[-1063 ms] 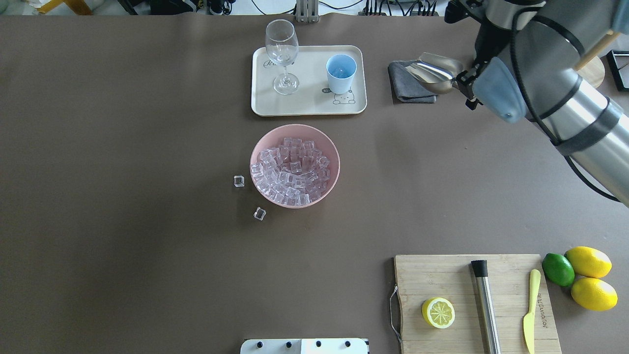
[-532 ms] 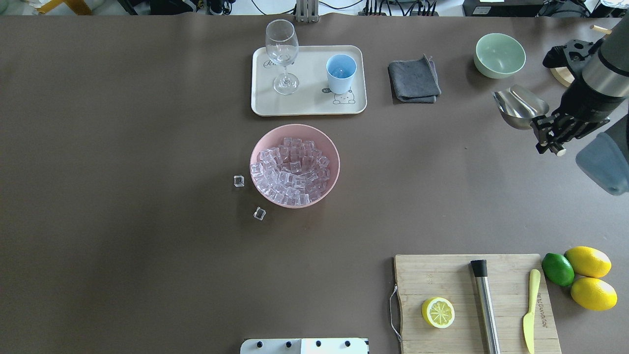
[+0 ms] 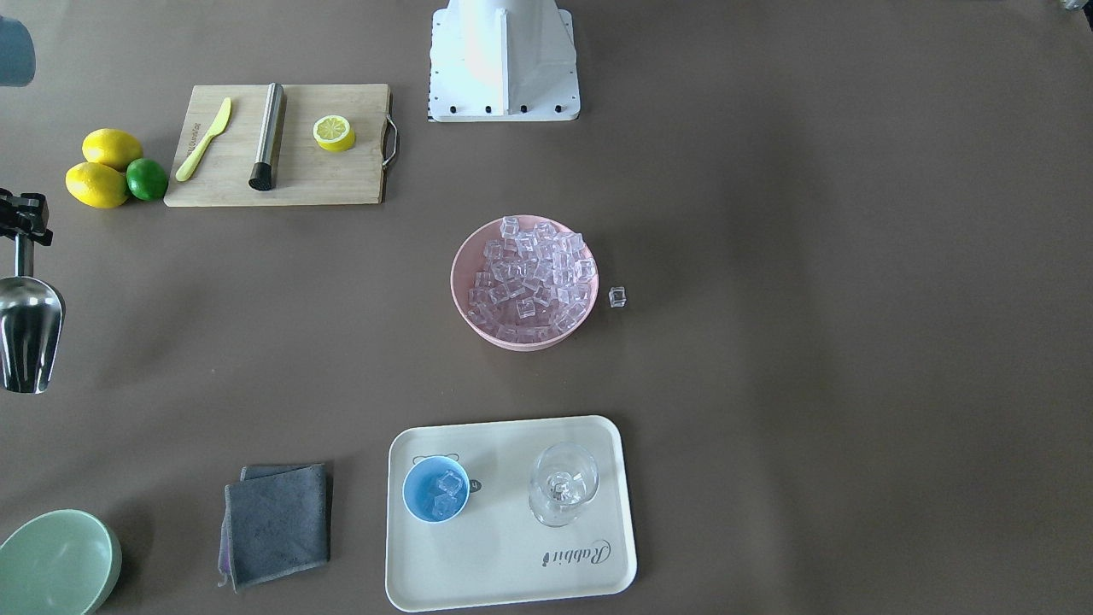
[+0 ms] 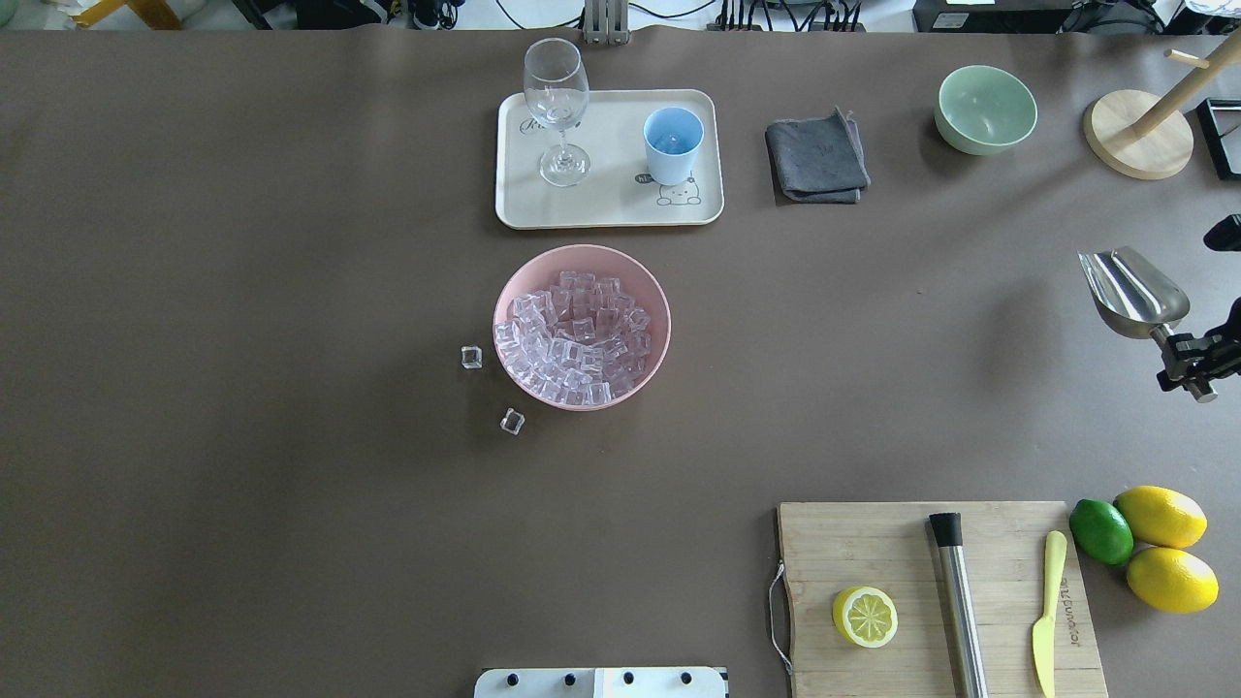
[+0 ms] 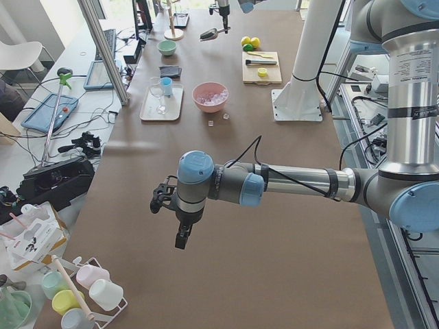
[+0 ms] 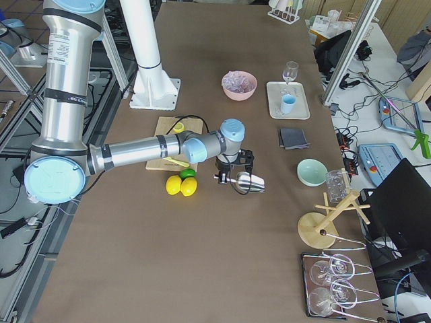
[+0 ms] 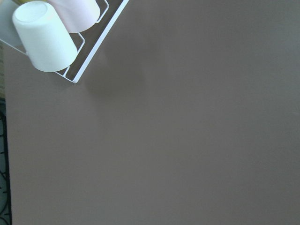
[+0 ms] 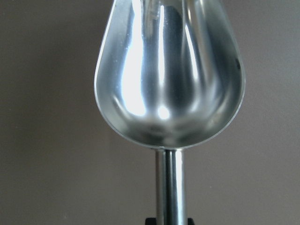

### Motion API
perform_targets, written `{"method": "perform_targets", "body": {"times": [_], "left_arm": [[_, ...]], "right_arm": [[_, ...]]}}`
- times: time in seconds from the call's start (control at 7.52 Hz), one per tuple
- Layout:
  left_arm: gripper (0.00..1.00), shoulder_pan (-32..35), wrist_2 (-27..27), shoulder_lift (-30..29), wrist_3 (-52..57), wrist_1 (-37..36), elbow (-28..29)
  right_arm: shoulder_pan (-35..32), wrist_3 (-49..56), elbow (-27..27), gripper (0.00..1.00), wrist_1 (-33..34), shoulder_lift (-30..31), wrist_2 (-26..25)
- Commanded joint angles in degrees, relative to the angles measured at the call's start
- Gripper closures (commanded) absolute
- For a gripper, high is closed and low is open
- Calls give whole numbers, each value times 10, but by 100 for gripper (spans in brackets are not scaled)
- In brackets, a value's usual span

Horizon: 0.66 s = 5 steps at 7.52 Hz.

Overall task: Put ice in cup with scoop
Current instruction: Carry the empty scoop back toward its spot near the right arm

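Observation:
My right gripper (image 4: 1188, 364) is shut on the handle of the steel scoop (image 4: 1132, 291), held above the table at its far right edge. The right wrist view shows the scoop's trough (image 8: 168, 70) empty. The light-blue cup (image 4: 673, 143) stands on the cream tray (image 4: 606, 208); the front-facing view shows ice cubes inside the cup (image 3: 436, 489). The ice (image 4: 580, 330) fills a pink bowl (image 4: 652, 291) at mid-table, with two loose cubes (image 4: 471, 357) beside it. My left gripper (image 5: 182, 236) shows only in the exterior left view, far from these things; I cannot tell its state.
A wine glass (image 4: 556, 107) shares the tray. A grey cloth (image 4: 816, 155), a pale green bowl (image 4: 985, 109) and a wooden stand (image 4: 1136, 145) sit at the back right. A cutting board (image 4: 931, 601) with muddler, lemon half and knife, plus lemons (image 4: 1163, 548), lies front right.
My right arm has carried the scoop from beside the grey cloth to the right and back toward me, to the table's right edge. My left gripper moved a little; nothing else moved.

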<state>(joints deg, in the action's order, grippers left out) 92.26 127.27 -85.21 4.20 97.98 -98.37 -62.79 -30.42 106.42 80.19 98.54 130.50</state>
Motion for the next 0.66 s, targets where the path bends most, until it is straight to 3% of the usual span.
{"method": "perform_targets", "body": {"times": [0.0,0.13,0.27,0.4,0.53], "left_arm": [[1,-4,90,0,-1,-1,0],[1,-6,90,-1,-2,-2,-1],[1,-23,87,-6,-1,-2,0],[1,-39,84,-8,-1,-2,-2],[1,-39,84,-9,-2,-2,-3]], "right_arm": [[-2,0,-57,100,-105,38,-1],[-3,0,-62,100,-117,42,0],[-3,-1,-71,74,-118,42,0],[-3,-10,-82,12,-117,40,0],[-5,-4,-77,0,-117,41,6]]}}
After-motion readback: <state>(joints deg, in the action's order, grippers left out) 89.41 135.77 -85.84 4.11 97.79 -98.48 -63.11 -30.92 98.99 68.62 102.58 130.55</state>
